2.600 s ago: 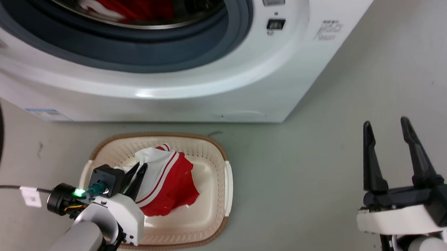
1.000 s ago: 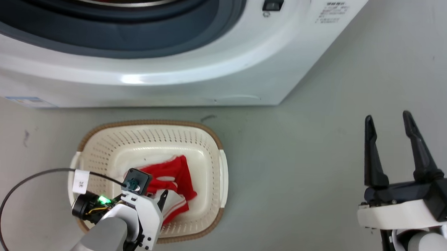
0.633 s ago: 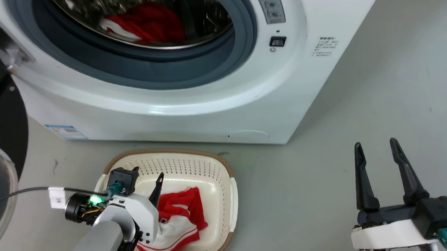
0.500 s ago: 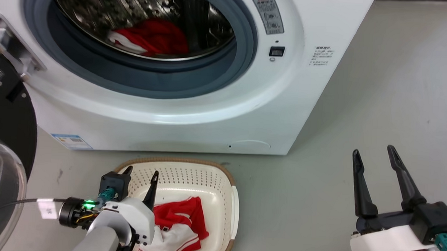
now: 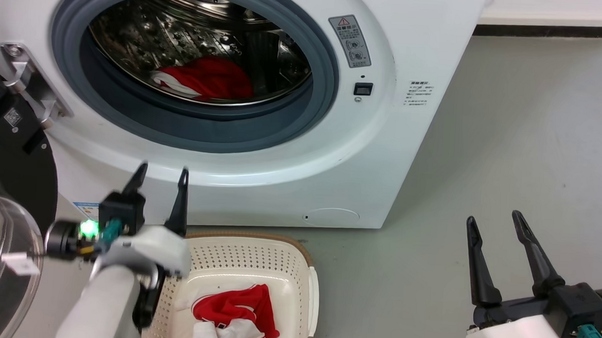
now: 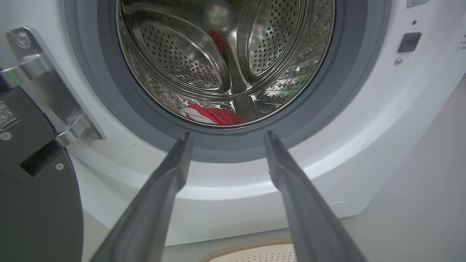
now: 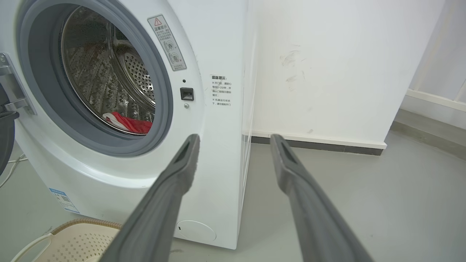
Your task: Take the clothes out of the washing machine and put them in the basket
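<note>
Head view, nearest things first: the basket [image 5: 256, 237] sits on the grey floor [image 5: 514, 123] just in front of the foot of the washing machine [image 5: 384, 158]. A red-and-white garment [image 5: 234, 310] lies crumpled inside it. Over the basket's left end the left gripper [image 5: 163, 168] hangs with its two dark fingers spread apart and nothing between them. Its tips point up at the machine's white front, just below the opening. Off to the right, well apart from the basket and over bare floor, the right gripper [image 5: 493, 216] is likewise spread wide and empty.

Further back, the black-rimmed door [image 5: 4, 138] stands swung open on the left, with its metal hinge bracket [image 5: 32, 88] showing. Past the grey rubber ring [image 5: 200, 127], a second red garment [image 5: 208, 76] with a white stripe lies at the bottom of the steel drum [image 5: 184, 29], near its front lip. Beyond the machine's right side a white wall [image 7: 327, 72] meets the floor at a dark skirting strip [image 7: 316, 145].
</note>
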Available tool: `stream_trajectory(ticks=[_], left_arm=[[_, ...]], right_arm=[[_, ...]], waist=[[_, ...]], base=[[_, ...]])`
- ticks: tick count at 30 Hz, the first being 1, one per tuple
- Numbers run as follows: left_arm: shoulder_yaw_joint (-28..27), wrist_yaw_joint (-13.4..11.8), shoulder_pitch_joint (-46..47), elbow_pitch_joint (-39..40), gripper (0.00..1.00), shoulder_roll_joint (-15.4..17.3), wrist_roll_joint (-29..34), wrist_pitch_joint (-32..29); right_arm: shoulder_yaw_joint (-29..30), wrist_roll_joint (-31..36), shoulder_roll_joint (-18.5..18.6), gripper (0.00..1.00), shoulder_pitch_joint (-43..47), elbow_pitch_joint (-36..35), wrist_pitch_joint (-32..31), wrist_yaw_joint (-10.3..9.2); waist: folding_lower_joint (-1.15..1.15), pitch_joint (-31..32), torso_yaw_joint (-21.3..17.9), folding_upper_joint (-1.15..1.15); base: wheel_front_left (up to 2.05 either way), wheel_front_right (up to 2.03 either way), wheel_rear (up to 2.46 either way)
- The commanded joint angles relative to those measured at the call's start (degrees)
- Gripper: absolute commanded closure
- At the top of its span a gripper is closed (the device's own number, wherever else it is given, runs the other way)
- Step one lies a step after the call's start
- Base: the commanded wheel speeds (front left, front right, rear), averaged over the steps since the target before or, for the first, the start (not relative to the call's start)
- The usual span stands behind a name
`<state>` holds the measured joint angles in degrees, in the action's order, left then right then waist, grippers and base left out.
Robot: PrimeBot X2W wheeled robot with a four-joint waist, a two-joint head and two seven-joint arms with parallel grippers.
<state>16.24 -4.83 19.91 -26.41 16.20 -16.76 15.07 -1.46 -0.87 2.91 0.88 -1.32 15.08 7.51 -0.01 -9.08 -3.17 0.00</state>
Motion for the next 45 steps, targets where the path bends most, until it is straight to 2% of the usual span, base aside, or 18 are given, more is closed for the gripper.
stream_trajectory(ticks=[1, 3, 5, 13, 15, 25, 35, 45], left_arm=[[0.08, 0.53, 3.12, -0.95, 0.00, 0.12, 1.02, 0.14], [0.52, 0.90, 4.64, -2.13, 0.00, 0.25, 1.52, 0.14], [1.85, 2.17, 11.03, -5.82, 0.00, 1.12, 3.17, -0.85], [4.42, 5.76, 27.97, -16.75, 0.00, 4.14, 6.38, -7.87], [4.78, 6.23, 29.84, -18.05, 0.00, 4.38, 6.70, -8.78], [5.07, 9.30, 49.05, -28.95, 0.00, 6.61, 6.93, -17.33], [5.32, 11.02, 64.04, -37.90, 0.00, 10.22, 6.21, -27.25], [7.73, 11.97, 75.10, -42.87, 0.00, 13.35, 6.50, -40.83]], right_arm=[[-0.42, -0.07, -0.05, 0.00, -0.72, -0.08, 0.14, -0.04], [-0.56, -0.13, -0.05, 0.00, -1.11, -0.17, 0.14, -0.04], [-1.01, -0.37, -0.07, 0.00, -2.17, -0.47, 0.14, -0.04], [-1.91, -1.35, -0.06, 0.00, -5.76, -1.18, 0.14, -0.04], [-1.90, -1.44, -0.05, 0.00, -6.22, -1.24, 0.13, -0.04], [-2.81, -3.53, -0.08, 0.00, -11.68, -2.59, 0.14, -0.04], [-3.16, -6.10, -0.08, 0.00, -15.59, -4.06, 0.14, -0.04], [-3.42, -8.09, -0.08, 0.00, -16.61, -5.12, 0.14, -0.04]], waist=[[0.01, -0.61, -0.46, 0.00], [0.01, -0.95, -0.68, 0.00], [0.01, -2.57, -1.60, 0.00], [0.01, -9.34, -5.27, 0.00], [0.01, -10.26, -5.73, 0.00], [0.01, -21.75, -10.18, 0.00], [0.01, -30.35, -13.79, 0.00], [0.01, -35.90, -15.69, 0.00]], base=[[0.00, 0.00, 0.00], [0.00, 0.00, 0.00], [0.00, 0.00, 0.00], [0.00, 0.00, 0.00], [0.00, 0.00, 0.00], [0.00, 0.00, 0.00], [0.00, 0.00, 0.00], [0.00, 0.00, 0.00]])
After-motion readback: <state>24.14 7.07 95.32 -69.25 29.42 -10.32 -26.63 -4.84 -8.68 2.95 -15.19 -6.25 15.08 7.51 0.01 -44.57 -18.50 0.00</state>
